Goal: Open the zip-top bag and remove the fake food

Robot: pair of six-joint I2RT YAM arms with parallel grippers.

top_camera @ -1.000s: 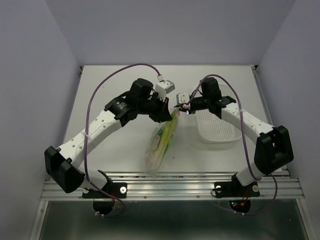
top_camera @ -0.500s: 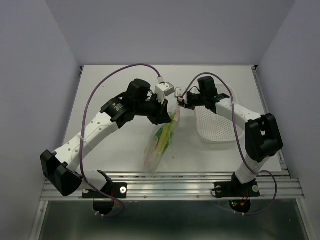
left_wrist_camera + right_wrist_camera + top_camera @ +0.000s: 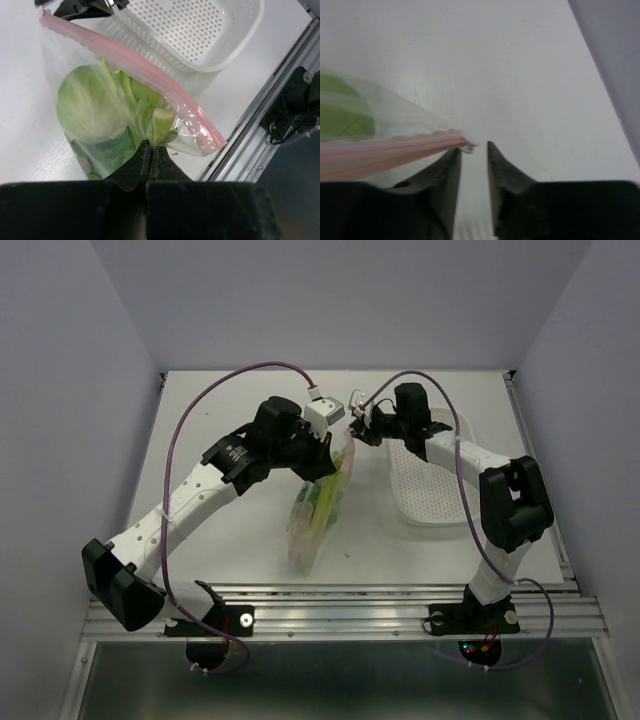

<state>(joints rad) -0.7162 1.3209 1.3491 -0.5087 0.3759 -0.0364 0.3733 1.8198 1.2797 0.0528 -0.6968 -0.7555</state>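
Observation:
The zip-top bag [image 3: 315, 505] stands on edge in mid-table, its upper end lifted. My left gripper [image 3: 325, 455] is shut on a fold of its clear plastic [image 3: 150, 146] just below the pink zip strip [image 3: 135, 67]. Inside lies the fake food: a round light-green cabbage head [image 3: 87, 107], a pale stalk [image 3: 162, 122] and leafy pieces [image 3: 105, 152]. My right gripper [image 3: 352, 430] is at the bag's far top corner. Its jaws [image 3: 474, 150] stand slightly apart, and the strip's white end [image 3: 469, 142] touches the left fingertip [image 3: 452, 160], not clamped.
A white perforated oval basket [image 3: 432, 495] sits right of the bag, also in the left wrist view [image 3: 200, 35]. The metal rail [image 3: 340, 605] runs along the table's near edge, and the enclosure walls stand left, right and behind.
My right gripper has moved farther back to the bag's top corner. My left gripper keeps the bag's upper end raised and stays shut on it.

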